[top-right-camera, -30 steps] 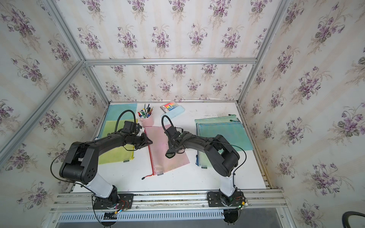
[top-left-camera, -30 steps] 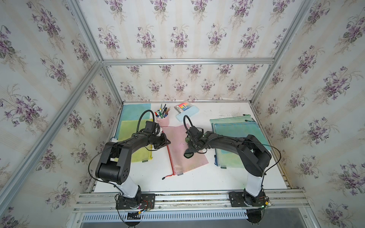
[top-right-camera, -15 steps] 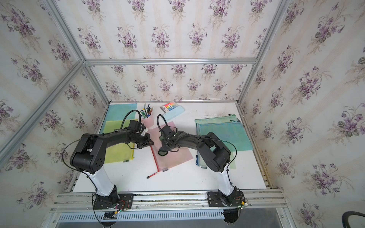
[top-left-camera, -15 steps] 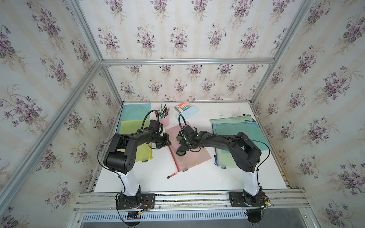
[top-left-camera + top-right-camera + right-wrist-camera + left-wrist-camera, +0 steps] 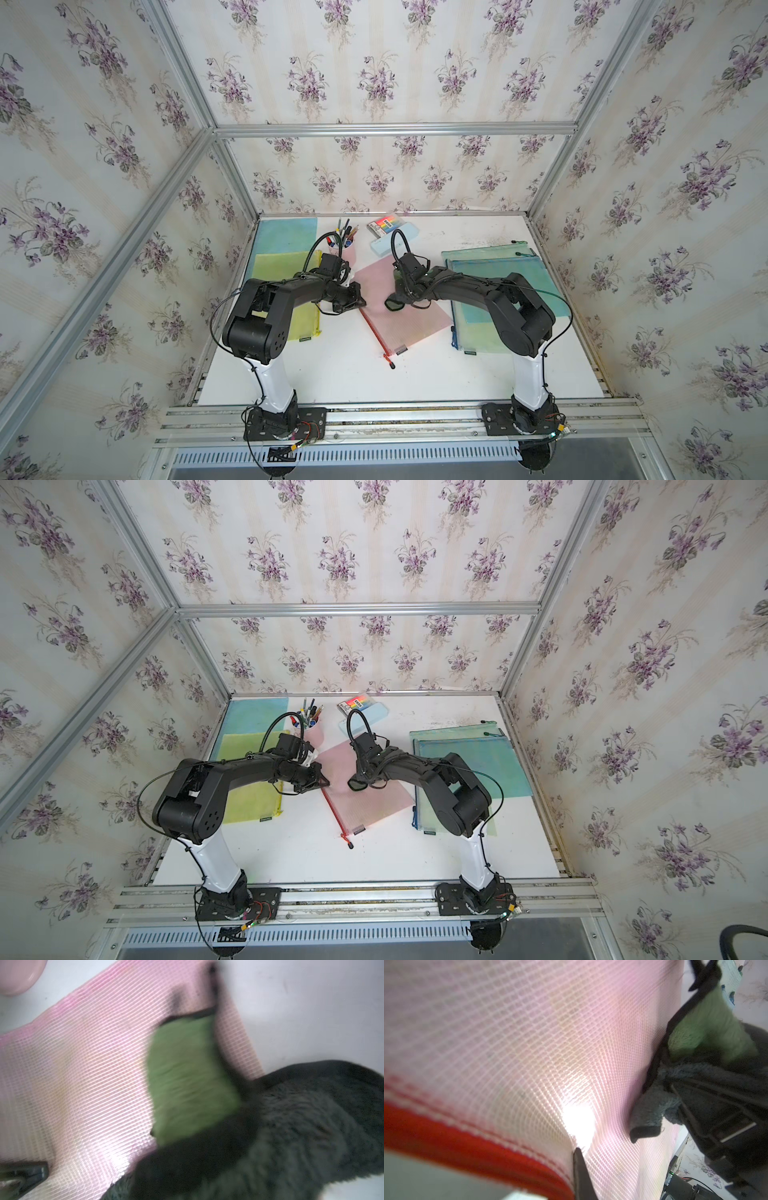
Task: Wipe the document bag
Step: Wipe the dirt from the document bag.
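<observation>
The pink mesh document bag [image 5: 409,320] with a red zipper edge [image 5: 374,332] lies slanted at the middle of the table in both top views [image 5: 374,802]. My left gripper [image 5: 358,300] is shut on the bag's zipper edge near its far end. In the left wrist view one dark fingertip [image 5: 580,1165] meets the lifted mesh [image 5: 508,1043]. My right gripper [image 5: 397,300] is shut on a dark grey and green cloth [image 5: 270,1126], which rests on the bag's far half [image 5: 83,1064], a short way right of the left gripper.
A pink pen cup [image 5: 341,248] and a pale blue box with coloured markers [image 5: 388,232] stand just behind the bag. Yellow [image 5: 282,303] and blue [image 5: 286,232] bags lie at the left. A stack of green and blue bags [image 5: 498,270] lies under the right arm.
The bag's near end has swung to the right. The cloth slid left across the bag, then back toward the far side. The left gripper shifted slightly right with the zipper edge.
</observation>
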Robot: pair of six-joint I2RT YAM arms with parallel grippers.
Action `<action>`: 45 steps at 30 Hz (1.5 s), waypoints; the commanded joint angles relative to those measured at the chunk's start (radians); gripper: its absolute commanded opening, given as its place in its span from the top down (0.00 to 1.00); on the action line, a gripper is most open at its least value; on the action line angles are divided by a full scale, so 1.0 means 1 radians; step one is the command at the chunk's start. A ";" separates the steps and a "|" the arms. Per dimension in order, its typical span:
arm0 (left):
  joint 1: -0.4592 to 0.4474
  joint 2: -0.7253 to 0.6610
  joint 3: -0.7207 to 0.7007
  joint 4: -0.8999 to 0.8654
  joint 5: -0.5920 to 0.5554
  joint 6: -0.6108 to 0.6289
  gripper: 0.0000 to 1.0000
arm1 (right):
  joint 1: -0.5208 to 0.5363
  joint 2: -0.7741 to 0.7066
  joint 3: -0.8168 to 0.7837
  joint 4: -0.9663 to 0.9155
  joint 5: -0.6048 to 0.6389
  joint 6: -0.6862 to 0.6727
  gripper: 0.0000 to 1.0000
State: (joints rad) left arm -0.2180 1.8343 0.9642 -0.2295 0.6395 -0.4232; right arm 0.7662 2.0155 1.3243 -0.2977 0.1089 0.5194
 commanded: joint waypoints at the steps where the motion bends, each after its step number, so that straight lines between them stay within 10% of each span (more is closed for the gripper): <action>1: 0.000 -0.001 0.006 0.001 0.026 0.036 1.00 | 0.109 0.051 0.059 -0.029 -0.084 -0.036 0.79; 8: 0.000 -0.009 0.007 -0.006 0.021 0.047 1.00 | -0.045 -0.024 -0.083 0.008 0.014 0.021 0.80; 15: -0.001 -0.001 0.025 -0.018 0.017 0.059 1.00 | 0.156 0.039 0.043 -0.092 -0.046 -0.091 0.80; 22: -0.001 -0.001 0.031 -0.015 0.021 0.064 1.00 | 0.056 -0.154 -0.209 0.031 -0.086 0.006 0.80; 30: -0.013 0.023 0.054 -0.021 0.058 0.078 1.00 | 0.008 -0.036 -0.040 0.117 -0.123 0.044 0.79; 35: -0.022 0.049 0.064 -0.022 0.082 0.097 1.00 | -0.004 0.175 0.354 -0.012 -0.058 -0.064 0.79; 45: -0.022 0.051 0.050 0.021 0.072 0.068 1.00 | 0.055 0.230 0.396 -0.031 -0.086 -0.029 0.79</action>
State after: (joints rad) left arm -0.2398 1.8824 1.0145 -0.2382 0.7017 -0.3428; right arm 0.7940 2.2227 1.6989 -0.3023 0.0490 0.4942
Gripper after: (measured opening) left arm 0.051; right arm 0.213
